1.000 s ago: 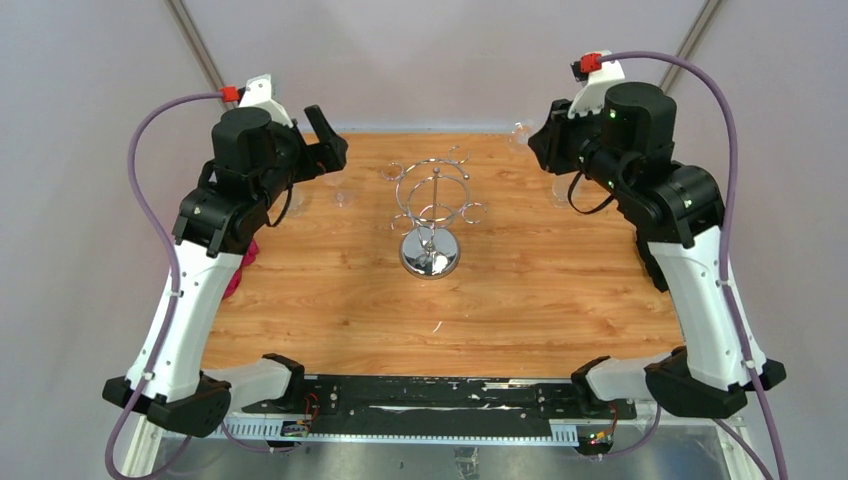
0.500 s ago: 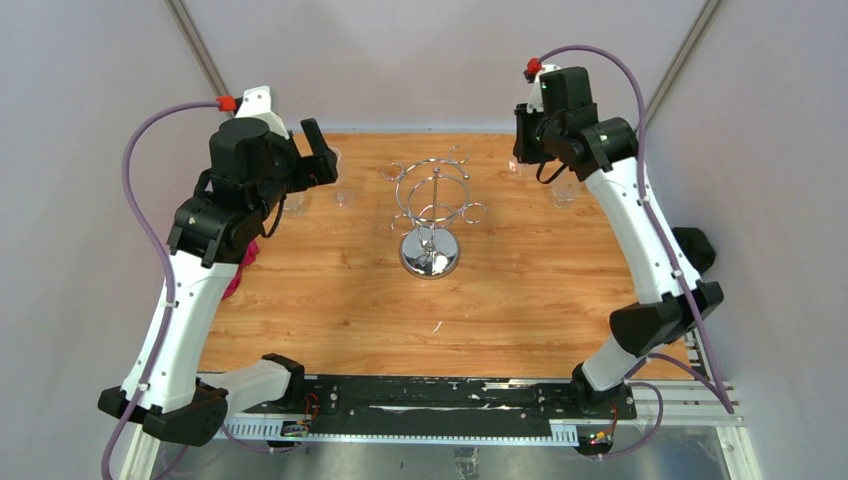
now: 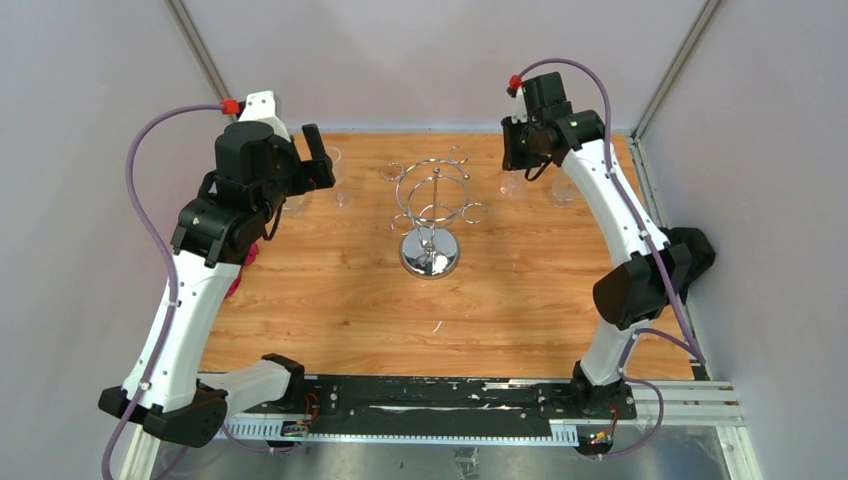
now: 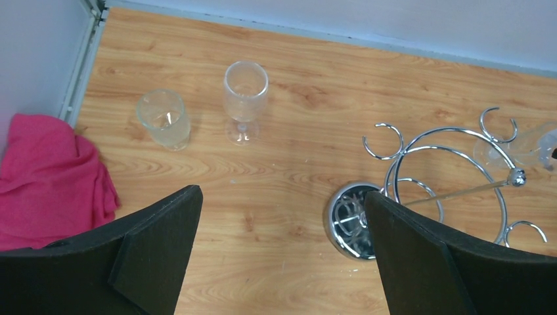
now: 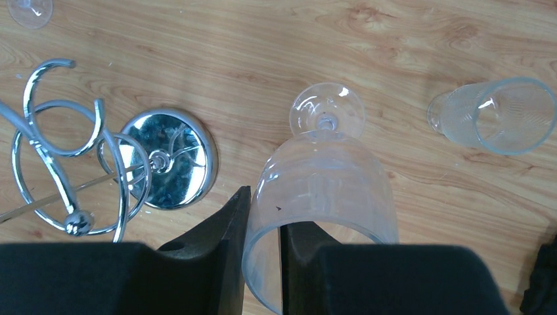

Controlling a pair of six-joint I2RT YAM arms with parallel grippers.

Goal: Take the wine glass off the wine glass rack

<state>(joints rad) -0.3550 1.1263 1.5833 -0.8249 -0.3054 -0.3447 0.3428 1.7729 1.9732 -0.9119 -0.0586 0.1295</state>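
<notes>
The chrome wine glass rack [image 3: 432, 215] stands mid-table and no glass hangs on its loops; it also shows in the left wrist view [image 4: 420, 197] and the right wrist view [image 5: 177, 170]. My right gripper [image 3: 517, 160] is at the back, right of the rack. In the right wrist view my right gripper [image 5: 266, 216] is shut on the rim of a clear wine glass [image 5: 328, 177], one finger inside and one outside. The glass is upright, its foot at or just above the wood. My left gripper [image 4: 282, 197] is open and empty, above the table left of the rack.
A second wine glass [image 4: 245, 98] and a clear tumbler [image 4: 164, 118] stand at the back left. A pink cloth [image 4: 46, 177] lies at the left edge. Another tumbler [image 5: 499, 115] stands right of the held glass. Walls enclose the table's back and sides.
My right arm has stretched out and swung left along the back edge, bringing its gripper closer to the rack. The left arm has shifted only slightly.
</notes>
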